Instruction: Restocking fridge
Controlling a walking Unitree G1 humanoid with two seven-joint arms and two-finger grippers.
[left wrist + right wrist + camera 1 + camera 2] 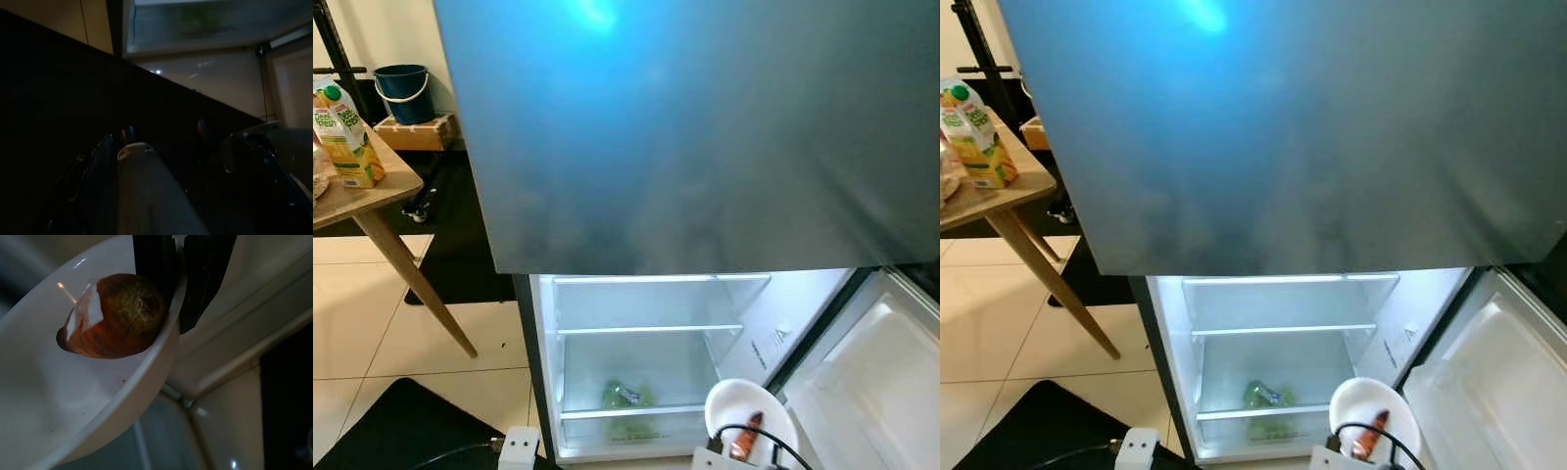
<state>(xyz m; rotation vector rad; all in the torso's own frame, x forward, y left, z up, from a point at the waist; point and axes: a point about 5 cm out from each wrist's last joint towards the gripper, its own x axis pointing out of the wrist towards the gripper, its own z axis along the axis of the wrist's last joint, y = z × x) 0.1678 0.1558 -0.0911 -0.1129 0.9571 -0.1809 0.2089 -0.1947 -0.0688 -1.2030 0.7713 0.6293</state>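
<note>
The right gripper (178, 289) is clenched on the rim of one smooth white bowl (58, 396) holding one brown, rough-skinned piece of food (115, 318), before the open fridge (646, 362) with two glass shelves; I cannot tell the left gripper's (166, 142) state.

The juice carton (348, 135) on the wooden table (382, 191) carries green lettering, too small to read. There's small print on the fridge's inner wall (775, 338), illegible as well. No other text shows.

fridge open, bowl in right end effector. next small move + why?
Probably ease the white bowl forward toward the bare middle shelf. The right end effector pinches its rim, a brown food piece sits inside, and the fridge door is open.
</note>
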